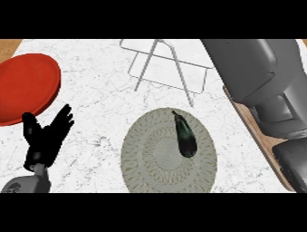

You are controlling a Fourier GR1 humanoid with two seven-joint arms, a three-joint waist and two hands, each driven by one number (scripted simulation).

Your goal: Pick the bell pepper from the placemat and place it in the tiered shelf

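A long, dark vegetable point(184, 134) lies on the round placemat point(157, 170); it looks more like an eggplant than a bell pepper. Its long axis runs almost straight away from the robot, a little tilted: the thin stem end points to the far side and slightly left, the thicker end points toward the near side and slightly right. It rests on the right half of the mat, in the upper part, touching nothing else.

The placemat is grey-beige with a woven ring pattern and lies on a white marble counter point(95, 113) with thin grey veins. Brown wood shows at the far corners and along the right edge. No writing or label can be read anywhere.

Behind the mat stands the tiered shelf point(162, 68), a thin white wire frame. A red plate point(18, 88) lies at the far left. Near it, the left hand point(43, 136) is open, fingers spread and pointing up, holding nothing. The right arm point(276, 90) fills the right side; its hand is not visible.
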